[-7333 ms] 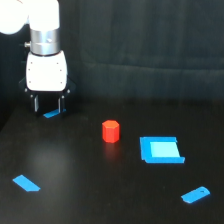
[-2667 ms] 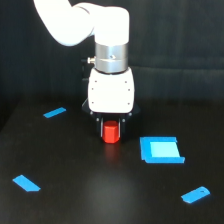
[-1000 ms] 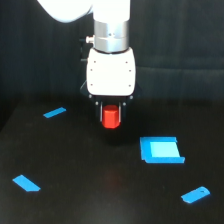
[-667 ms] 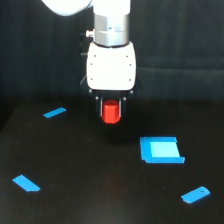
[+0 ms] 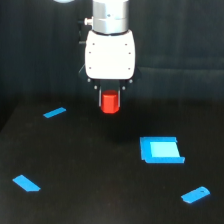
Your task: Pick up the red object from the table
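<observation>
The jaws are closed on the red block (image 5: 109, 102), which is held between them just under the white gripper (image 5: 110, 97) in the upper middle of the frame. The whole block can be seen, its top included. The block hangs in the air, well clear of the black desk (image 5: 90, 175). A faint dark patch can be seen on the desk under it, but it is too dim to be sure it is a shadow.

Four blue pieces are lying flat on the desk. A small blue strip (image 5: 54, 112) is at the middle left. A blue square (image 5: 160, 150) is at the lower right of the middle. A blue tab (image 5: 26, 183) is at the lower left, and a rounded blue piece (image 5: 195, 194) is at the lower right. None of them is touched by the gripper or the block.

The pick-up looks nearly done, since the block is already off the desk.

A few things could go wrong from here. The block is small and stubby, and it is held only by its top part. If the grip is weak, the block could slip out and drop. If the arm is moved fast or stopped hard, the block could be shaken loose. If it fell, it could roll away or land on the blue square, and it would have to be found and picked up again.
</observation>
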Robot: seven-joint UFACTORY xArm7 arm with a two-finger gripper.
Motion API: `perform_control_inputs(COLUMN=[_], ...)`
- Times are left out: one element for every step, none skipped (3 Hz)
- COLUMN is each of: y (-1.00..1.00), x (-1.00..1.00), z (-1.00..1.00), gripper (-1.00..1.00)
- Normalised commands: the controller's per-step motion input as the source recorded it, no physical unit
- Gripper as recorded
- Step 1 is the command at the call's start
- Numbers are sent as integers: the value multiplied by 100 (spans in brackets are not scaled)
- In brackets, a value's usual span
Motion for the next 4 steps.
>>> perform_control_inputs(y=[8, 3, -5, -4], x=[-9, 8, -10, 12], z=[44, 17, 17, 13], gripper=[-100, -100, -96, -99])
